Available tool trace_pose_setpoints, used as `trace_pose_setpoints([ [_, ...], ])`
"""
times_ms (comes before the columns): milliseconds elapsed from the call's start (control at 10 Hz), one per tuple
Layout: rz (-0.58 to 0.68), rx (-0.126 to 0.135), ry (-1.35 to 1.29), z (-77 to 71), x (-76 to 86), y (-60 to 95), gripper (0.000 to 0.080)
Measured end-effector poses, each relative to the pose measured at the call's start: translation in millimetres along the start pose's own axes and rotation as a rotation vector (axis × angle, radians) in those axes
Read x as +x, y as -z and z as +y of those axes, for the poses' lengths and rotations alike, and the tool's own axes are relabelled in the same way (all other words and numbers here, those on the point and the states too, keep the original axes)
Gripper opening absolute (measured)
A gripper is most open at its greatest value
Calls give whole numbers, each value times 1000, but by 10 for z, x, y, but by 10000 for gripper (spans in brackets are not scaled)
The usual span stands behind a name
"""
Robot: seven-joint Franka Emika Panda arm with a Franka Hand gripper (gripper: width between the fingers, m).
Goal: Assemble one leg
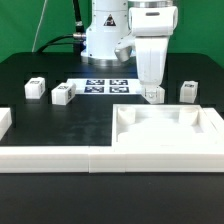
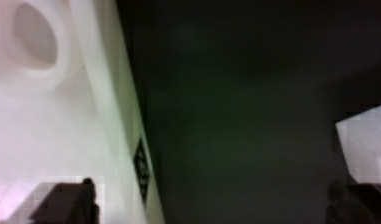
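Observation:
My gripper (image 1: 150, 88) hangs low over the black table, just behind the back wall of the big white tray-like piece (image 1: 165, 130). A small white leg (image 1: 154, 95) with a tag sits right at its tips; I cannot tell whether they touch. In the wrist view my gripper (image 2: 212, 206) is open, with the dark fingers (image 2: 66, 205) far apart and the tray-like piece's white edge and dark table between them. To one side lies the tray-like piece (image 2: 45, 120) with a round hole (image 2: 30, 40). A white corner (image 2: 365, 145) shows at the other side.
Three more legs stand on the table: two on the exterior view's left (image 1: 35, 88) (image 1: 63, 95) and one on its right (image 1: 188, 91). The marker board (image 1: 105, 85) lies before the robot base. A white rail (image 1: 50, 157) runs along the front.

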State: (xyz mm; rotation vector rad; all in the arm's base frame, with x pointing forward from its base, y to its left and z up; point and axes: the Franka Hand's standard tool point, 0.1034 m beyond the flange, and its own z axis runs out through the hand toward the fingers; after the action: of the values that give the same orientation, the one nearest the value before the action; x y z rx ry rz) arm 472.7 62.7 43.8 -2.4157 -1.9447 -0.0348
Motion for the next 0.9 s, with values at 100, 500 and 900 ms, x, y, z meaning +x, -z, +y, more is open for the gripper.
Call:
trace_pose_setpoints([
  [100,1,1,-110,-2,2,-1,649],
  [500,5,5,-490,-24,22,1,649],
  [900,13,34,-1111,-250,389,15,649],
])
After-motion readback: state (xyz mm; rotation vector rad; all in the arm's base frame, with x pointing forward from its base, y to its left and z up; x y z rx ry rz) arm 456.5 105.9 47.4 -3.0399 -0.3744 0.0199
